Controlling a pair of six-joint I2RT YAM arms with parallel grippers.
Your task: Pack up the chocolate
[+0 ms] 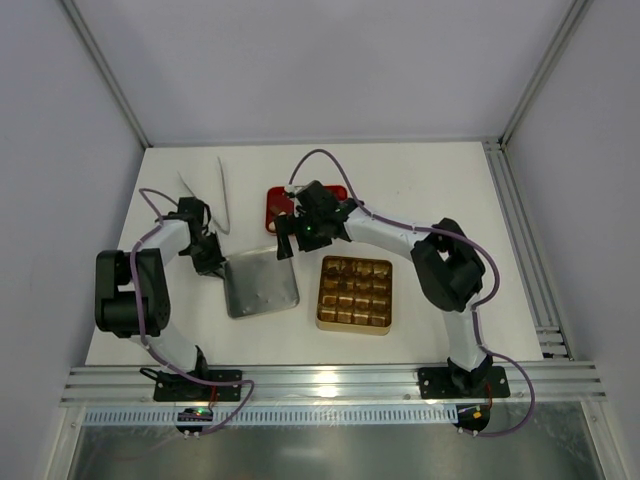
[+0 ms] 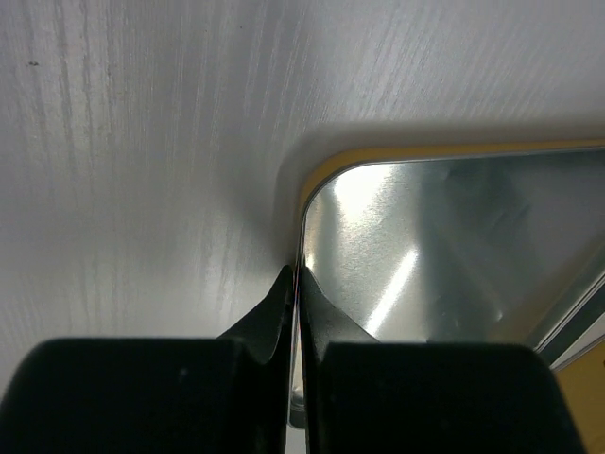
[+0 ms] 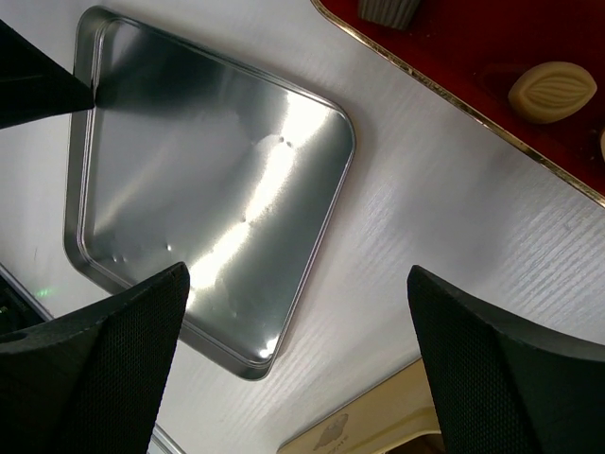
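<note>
Overall layout: a white table (image 1: 440, 200) carries a silver lid (image 1: 262, 285). A gold tin (image 1: 321, 295) sits just to the lid's right, a red tray (image 1: 274, 210) lies behind them, and white tongs (image 1: 222, 195) are at the far left.
Left gripper (image 2: 300, 303): the jaws are pinched together on the silver lid's left rim, near a rounded corner. The thin metal edge is caught between the two black fingers (image 2: 326, 326).
Right gripper (image 3: 298, 274): the jaws are spread wide with nothing between them. It hangs above the table over the strip between the silver lid and the red tray.
Chocolate (image 1: 356, 290): the grid cells of the gold tin are too small to tell how many pieces they hold, if any. In the right wrist view, a cream almond-shaped piece (image 3: 551, 92) lies in the red tray. A darker piece is cut off at the top edge of that view.
Silver lid: it lies flat with its hollow side up and nothing inside.
Gold tin: it stands apart from both grippers.
</note>
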